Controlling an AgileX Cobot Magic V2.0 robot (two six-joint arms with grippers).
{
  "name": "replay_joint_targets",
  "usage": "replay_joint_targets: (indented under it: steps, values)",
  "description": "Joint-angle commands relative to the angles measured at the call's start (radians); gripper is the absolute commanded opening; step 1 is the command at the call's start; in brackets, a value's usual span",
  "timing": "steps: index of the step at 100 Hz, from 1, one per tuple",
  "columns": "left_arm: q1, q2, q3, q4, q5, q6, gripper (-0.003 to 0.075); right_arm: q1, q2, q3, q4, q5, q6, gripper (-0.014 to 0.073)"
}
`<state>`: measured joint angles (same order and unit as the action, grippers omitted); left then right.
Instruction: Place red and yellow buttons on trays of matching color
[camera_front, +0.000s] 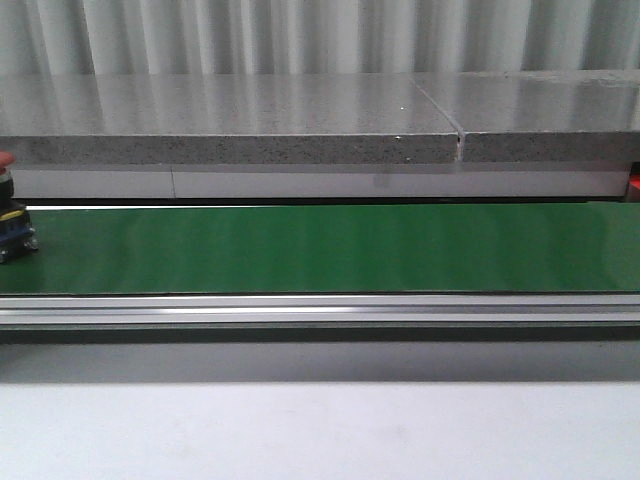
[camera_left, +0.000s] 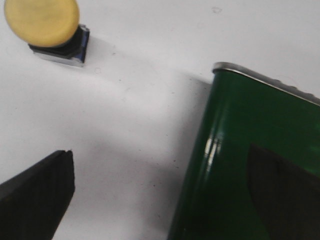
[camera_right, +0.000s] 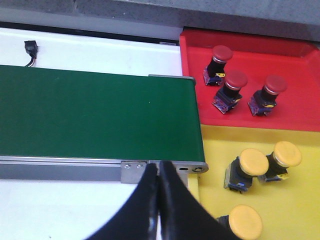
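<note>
A red button with a blue and yellow base stands on the green belt at the far left edge of the front view. A yellow button stands on the white table beside the belt's end. My left gripper is open and empty, one finger over the table and the other over the belt. The red tray holds three red buttons. The yellow tray holds three yellow buttons. My right gripper is shut on nothing, near the belt's end beside the yellow tray.
The belt has a metal side rail along its front. A grey stone ledge runs behind it. A small black connector with a cable lies on the white surface beyond the belt.
</note>
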<state>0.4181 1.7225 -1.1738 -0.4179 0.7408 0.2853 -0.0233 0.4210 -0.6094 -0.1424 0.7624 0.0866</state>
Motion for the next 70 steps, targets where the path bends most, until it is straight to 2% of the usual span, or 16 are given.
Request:
replay_joint_targets:
  steps: [1,23,39,70]
  values:
    - [0.017,-0.011,-0.032,-0.019,-0.063,-0.018,0.0659,0.003,0.003,-0.021,-0.01,-0.067,-0.006,-0.0071]
    - [0.051,0.007,-0.037,-0.015,-0.17,-0.041,0.0659,0.003,0.003,-0.021,-0.01,-0.067,-0.006,-0.0071]
    - [0.063,0.009,-0.076,-0.007,-0.198,-0.041,0.0659,0.003,0.003,-0.021,-0.01,-0.067,-0.006,-0.0071]
    - [0.063,0.129,-0.223,0.008,-0.107,-0.048,0.0659,0.003,0.003,-0.021,-0.01,-0.067,-0.006,-0.0071]
